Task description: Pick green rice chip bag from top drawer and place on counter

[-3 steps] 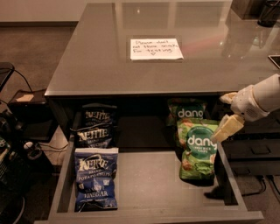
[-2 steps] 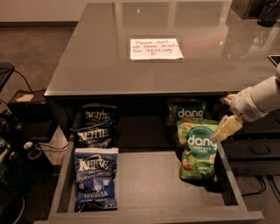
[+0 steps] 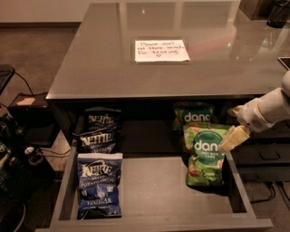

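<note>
A blue Kettle bag [image 3: 99,183] lies flat and face up at the front left of the drawer [image 3: 158,186], with two more Kettle bags [image 3: 96,140] overlapping behind it in the shadow under the table [image 3: 90,68]. A white handwritten note [image 3: 161,50] lies on the table, and a dark object [image 3: 277,12] stands at its far right corner. Black cables [image 3: 31,152] trail over the floor to the left, and the hand [image 3: 233,138] hangs over the drawer's right wall.

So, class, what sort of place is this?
Probably an office snack station: handwritten note on the counter, Kettle bags in the top drawer, gripper at its right edge beside the green rice chip bag.
</note>
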Controlling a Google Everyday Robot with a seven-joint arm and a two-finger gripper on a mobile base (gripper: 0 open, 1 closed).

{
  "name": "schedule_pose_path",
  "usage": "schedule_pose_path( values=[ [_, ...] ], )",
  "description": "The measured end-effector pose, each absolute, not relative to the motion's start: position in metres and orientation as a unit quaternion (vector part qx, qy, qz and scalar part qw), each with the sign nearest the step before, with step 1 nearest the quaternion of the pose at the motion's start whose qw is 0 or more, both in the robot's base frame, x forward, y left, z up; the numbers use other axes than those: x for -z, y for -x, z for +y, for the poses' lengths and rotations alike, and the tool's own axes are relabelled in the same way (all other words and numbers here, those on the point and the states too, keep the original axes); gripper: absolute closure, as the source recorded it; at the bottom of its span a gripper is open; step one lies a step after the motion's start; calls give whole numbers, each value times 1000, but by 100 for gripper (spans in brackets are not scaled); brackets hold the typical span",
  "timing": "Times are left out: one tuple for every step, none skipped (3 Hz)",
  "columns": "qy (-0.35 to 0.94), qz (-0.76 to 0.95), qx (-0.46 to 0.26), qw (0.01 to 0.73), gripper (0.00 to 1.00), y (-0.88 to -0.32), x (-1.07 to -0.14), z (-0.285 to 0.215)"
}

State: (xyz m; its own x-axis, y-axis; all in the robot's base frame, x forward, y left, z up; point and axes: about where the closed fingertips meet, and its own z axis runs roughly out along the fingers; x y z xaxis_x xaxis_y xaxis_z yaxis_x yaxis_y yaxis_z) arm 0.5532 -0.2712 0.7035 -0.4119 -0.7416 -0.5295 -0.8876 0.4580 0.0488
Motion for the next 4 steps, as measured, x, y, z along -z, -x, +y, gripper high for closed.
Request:
schedule_pose_path(
  values=[
    [490, 825, -182, 216, 1, -548, -690, -265],
    [489, 824, -192, 214, 4, -547, -685, -260],
    [488, 821, -207, 211, 23, -550, -680, -252],
    [489, 819, -220, 205, 45, -548, -680, -246]
  ],
)
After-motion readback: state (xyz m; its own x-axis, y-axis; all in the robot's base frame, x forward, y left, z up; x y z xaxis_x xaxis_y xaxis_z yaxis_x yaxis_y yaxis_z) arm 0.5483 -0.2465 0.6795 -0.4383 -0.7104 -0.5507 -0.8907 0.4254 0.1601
